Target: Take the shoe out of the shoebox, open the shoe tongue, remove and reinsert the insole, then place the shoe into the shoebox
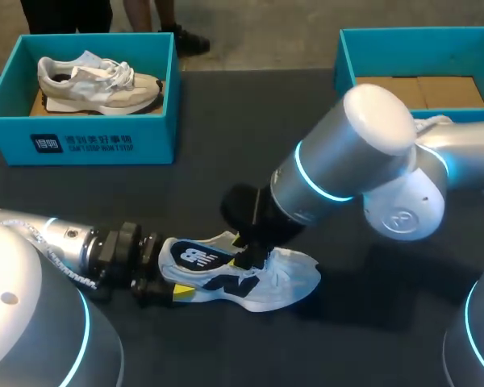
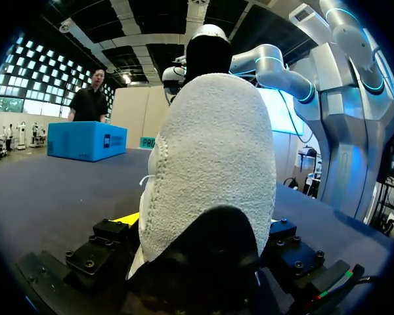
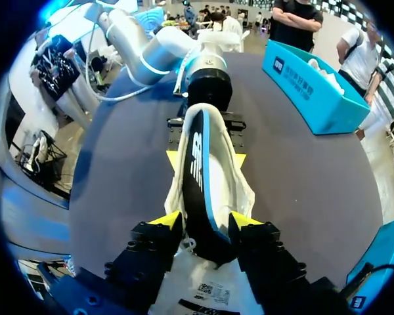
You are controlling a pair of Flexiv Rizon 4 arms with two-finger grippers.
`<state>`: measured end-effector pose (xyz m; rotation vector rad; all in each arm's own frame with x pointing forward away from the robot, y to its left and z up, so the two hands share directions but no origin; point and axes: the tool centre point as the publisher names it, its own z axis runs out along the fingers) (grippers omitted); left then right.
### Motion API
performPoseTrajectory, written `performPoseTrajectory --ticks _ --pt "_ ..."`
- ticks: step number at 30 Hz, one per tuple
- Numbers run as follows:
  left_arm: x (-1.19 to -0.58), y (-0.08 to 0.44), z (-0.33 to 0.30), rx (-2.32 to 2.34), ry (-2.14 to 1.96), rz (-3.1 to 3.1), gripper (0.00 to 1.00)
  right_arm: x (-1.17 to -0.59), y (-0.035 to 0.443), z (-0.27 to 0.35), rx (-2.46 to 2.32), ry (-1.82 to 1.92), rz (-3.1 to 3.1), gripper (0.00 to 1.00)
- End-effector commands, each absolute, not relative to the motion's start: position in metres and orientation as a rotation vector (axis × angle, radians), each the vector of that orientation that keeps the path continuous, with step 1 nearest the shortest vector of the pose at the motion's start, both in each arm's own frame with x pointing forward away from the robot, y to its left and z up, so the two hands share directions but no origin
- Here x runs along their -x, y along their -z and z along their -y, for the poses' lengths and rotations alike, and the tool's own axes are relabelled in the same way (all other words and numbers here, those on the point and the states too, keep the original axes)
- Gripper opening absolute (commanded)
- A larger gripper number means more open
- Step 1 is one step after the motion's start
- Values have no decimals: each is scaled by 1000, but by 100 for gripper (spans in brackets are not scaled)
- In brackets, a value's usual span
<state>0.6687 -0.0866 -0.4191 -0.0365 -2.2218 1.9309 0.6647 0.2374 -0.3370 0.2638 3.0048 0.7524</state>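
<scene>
Sneaker (image 1: 286,278) rests on the dark table (image 1: 226,145) near its front edge, between the two arms. The left gripper (image 1: 168,288) clamps the heel. The right gripper (image 3: 207,223) is partly open over the black-and-blue insole (image 3: 198,170), which sticks out of the shoe's opening.

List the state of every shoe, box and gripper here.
Left shoebox: open, beige sneaker inside.
Right shoebox: open, cardboard floor showing.
White sneaker: on the table, heel held.
Insole: partly pulled out, standing on edge.
Left gripper: shut on the white sneaker's heel.
Right gripper: partly open over the insole.
</scene>
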Motion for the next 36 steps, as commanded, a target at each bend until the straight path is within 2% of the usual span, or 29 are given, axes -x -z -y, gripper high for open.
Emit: performPoseTrajectory --ticks 1,13,36 --pt "-669 421 87 33 -1930 2225 0 -660 318 -241 -269 -671 -3018 50" --pt "-669 421 87 33 -1930 2225 0 -657 288 -261 -212 -597 -3111 47" --pt "-669 421 87 33 -1930 2225 0 -673 321 -286 -159 -696 -3213 42"
